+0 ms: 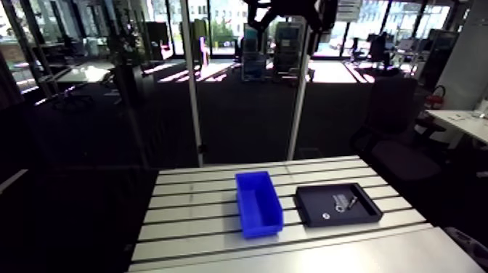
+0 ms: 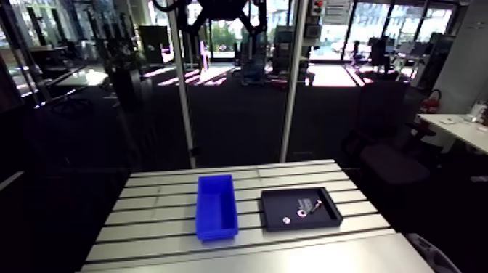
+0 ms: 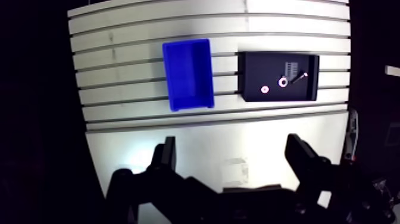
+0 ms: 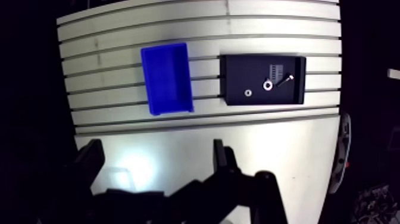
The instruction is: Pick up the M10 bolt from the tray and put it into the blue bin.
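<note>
Slotted aluminium table [image 1: 190, 218]: grooves run side to side across the far part of the surface; a smooth, ungrooved strip lies along the near edge.

Gripper [image 3: 231, 143]: held high above the smooth strip near the surface's near edge, well apart from every object. The wrist view shows its two dark fingers [image 3: 165, 156] spread wide with only bare table between them; it is released and grasps nothing.

Blue bin [image 1: 258, 203]: an open rectangular box standing about midway between the left and right edges of the surface, on the grooved part, its long sides pointing from near edge to far edge.

Black tray [image 1: 316, 200]: a shallow rectangle just beside the bin, toward the surface's right edge, not touching it.

M10 bolt [image 3: 299, 77]: lying flat and diagonal in the tray's right half, the half away from the bin.

Washer-like ring [image 3: 283, 82]: at one end of the bolt; whether they touch cannot be told.

Smaller ring [image 3: 264, 90]: in the tray's left half, toward the near edge, apart from both.

Pale ribbed piece [image 3: 290, 65]: near the bolt, too small to identify.
</note>
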Robot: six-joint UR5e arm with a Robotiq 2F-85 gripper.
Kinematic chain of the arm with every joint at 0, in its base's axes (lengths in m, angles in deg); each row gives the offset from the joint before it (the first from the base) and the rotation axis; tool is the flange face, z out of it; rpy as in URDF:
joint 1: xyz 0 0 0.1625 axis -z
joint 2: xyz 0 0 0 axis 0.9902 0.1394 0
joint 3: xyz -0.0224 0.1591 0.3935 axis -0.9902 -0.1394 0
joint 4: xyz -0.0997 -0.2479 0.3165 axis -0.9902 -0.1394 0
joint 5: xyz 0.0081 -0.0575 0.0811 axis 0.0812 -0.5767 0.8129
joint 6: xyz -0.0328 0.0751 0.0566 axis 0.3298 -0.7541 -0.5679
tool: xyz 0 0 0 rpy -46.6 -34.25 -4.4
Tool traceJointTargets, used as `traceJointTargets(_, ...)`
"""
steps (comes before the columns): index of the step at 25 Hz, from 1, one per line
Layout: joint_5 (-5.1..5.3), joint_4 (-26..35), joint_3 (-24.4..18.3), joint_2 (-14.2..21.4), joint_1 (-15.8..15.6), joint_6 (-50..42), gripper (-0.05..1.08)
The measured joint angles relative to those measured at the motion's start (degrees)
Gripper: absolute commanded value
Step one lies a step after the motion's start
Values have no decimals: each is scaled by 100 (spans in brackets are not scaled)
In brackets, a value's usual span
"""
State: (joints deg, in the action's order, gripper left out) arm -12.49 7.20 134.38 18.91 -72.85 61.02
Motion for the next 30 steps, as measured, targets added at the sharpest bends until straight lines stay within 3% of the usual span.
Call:
traceJointTargets(11, 149, -156, 259, 238, -69, -185, 1)
traceJointTargets(24, 67, -190, 285, 176, -9, -775, 1)
traceJointTargets(30, 39, -458, 368, 28, 296, -1461, 1)
